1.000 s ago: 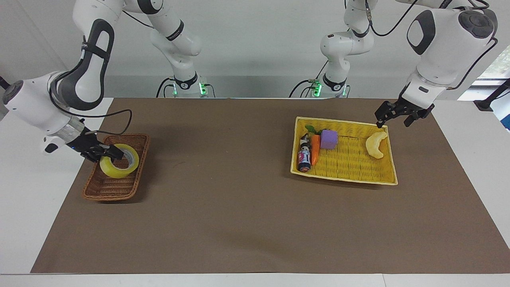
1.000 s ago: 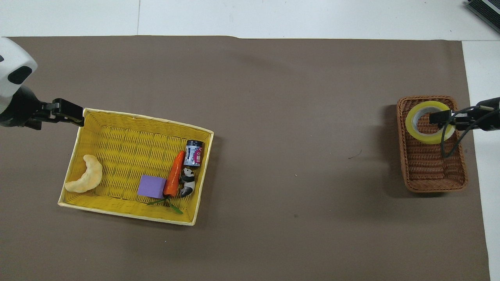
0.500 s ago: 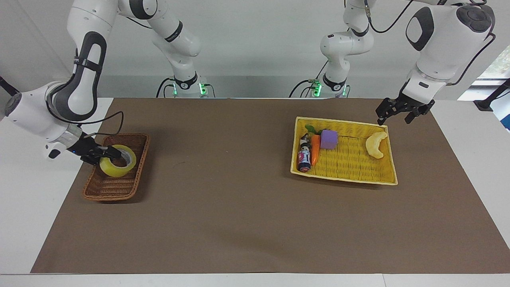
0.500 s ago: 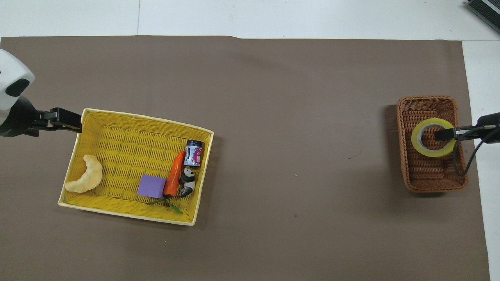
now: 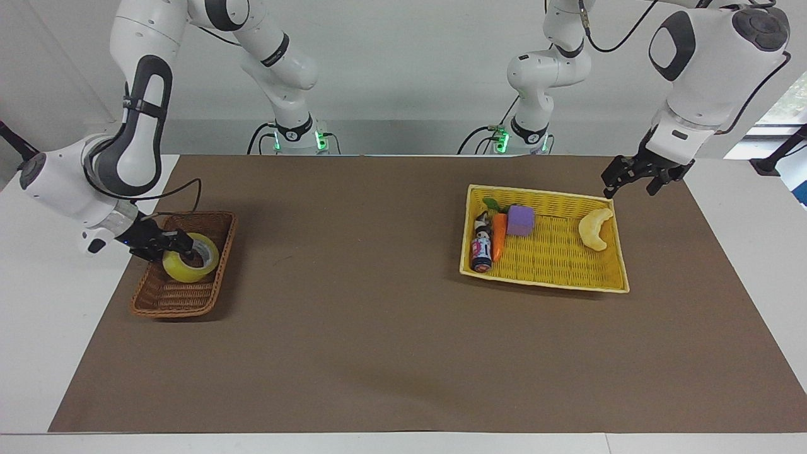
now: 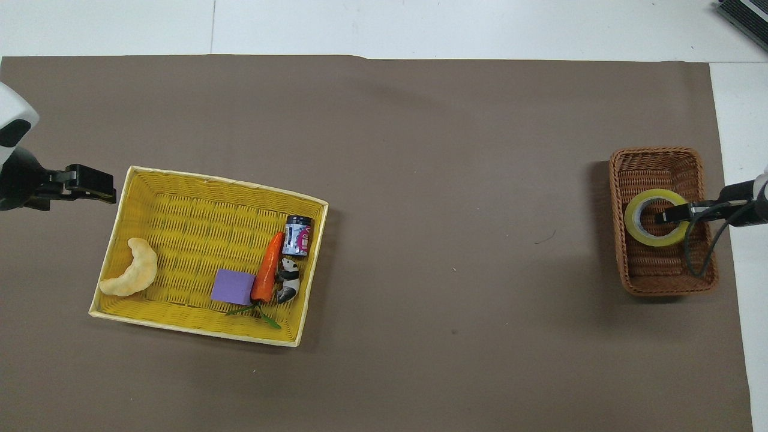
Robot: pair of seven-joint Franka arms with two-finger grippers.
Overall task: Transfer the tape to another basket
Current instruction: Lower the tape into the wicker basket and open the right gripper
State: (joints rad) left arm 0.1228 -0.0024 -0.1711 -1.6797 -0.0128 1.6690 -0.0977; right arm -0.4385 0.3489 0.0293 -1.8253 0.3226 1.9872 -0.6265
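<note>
The tape (image 5: 184,272), a yellow roll with a pale core, sits tilted in the dark brown wicker basket (image 5: 169,299) at the right arm's end of the table. My right gripper (image 5: 180,246) is opening on the roll's wall, with one finger inside the core. The overhead view shows the same opening gripper at the tape (image 6: 650,240) in the basket (image 6: 660,277). My left gripper (image 5: 635,179) is open and empty, up in the air over the mat beside a corner of the yellow basket (image 5: 555,268); it also shows in the overhead view (image 6: 93,183).
The yellow basket (image 6: 180,210) holds a pale crescent toy (image 6: 131,276), a purple block (image 6: 233,286), a carrot (image 6: 268,273), a small can (image 6: 297,235) and a panda figure (image 6: 288,284). A brown mat (image 5: 353,328) covers the table.
My right gripper has lowered the tape from above the brown basket's rim down into the basket. My left gripper has drifted slightly away from the yellow basket's corner.
</note>
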